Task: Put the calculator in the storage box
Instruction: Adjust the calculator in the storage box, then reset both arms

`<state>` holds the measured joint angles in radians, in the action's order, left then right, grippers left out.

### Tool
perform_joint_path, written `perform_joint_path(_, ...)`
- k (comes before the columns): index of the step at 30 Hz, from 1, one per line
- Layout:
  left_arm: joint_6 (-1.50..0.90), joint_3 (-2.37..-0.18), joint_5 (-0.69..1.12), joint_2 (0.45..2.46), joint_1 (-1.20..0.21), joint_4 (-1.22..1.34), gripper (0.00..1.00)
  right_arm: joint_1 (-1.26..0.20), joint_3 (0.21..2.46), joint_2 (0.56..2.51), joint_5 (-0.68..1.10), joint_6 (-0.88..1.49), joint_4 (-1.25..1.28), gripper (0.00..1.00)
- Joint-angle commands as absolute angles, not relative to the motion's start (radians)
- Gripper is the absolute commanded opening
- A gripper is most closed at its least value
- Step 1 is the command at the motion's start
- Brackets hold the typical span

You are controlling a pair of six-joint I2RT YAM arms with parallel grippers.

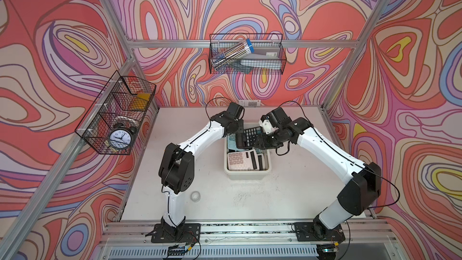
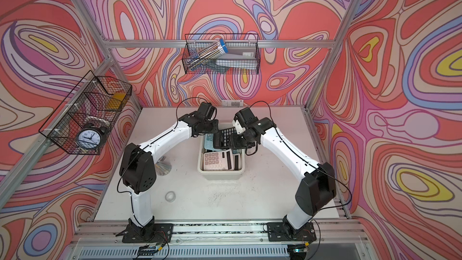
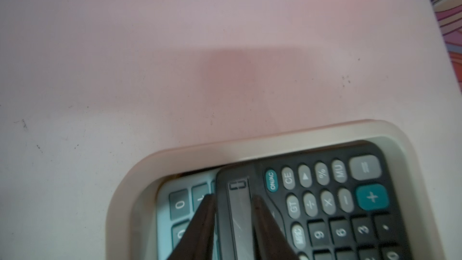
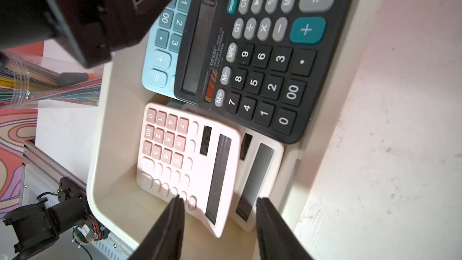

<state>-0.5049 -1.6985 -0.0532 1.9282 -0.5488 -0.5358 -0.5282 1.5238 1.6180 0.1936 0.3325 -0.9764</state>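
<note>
**Both claws parted over the tub**

Both arms bent inward above the off-white plastic storage box (image 1: 247,175). The black rectangular calculator (image 4: 250,58) lay tilted inside, hiding most of a pale blue calculator (image 4: 160,46). The left claw (image 3: 232,197) straddled its display end, released. The right claw (image 4: 220,198) hung released, grasping nothing.

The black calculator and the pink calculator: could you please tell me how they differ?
The black calculator has grey and teal keys; the pink calculator has pink ones. The black calculator overlaps a blue calculator at the far end; the pink calculator lies at the near end. The black calculator's display points left, the pink calculator's right. Both lie face up in the storage box.
</note>
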Motion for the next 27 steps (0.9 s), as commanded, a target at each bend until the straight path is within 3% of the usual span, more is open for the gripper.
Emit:
perform_joint_path(1, -0.517, -1.643, -0.015, 1.820, -0.548, -0.525, 0.44, -0.518, 1.492, 1.590, 0.124, 0.357, -0.939, 0.49)
perform_joint_path(9, -0.529, -1.384, -0.060, 1.574, -0.548, -0.504, 0.79, -0.447, 1.388, 1.541, 0.151, 0.378, -0.860, 0.60)
perform_joint_path(13, -0.550, -1.229, -0.083, 1.432, -0.548, -0.487, 0.99, -0.435, 1.332, 1.485, 0.142, 0.383, -0.805, 0.76)
perform_joint_path(19, -0.564, -1.052, -0.121, 1.206, -0.548, -0.504, 0.99, -0.432, 1.288, 1.399, 0.090, 0.383, -0.778, 0.98)
perform_joint_path(27, -0.609, -0.830, -0.142, 0.997, -0.557, -0.519, 0.99, -0.431, 1.172, 1.251, -0.097, 0.371, -0.687, 0.98)
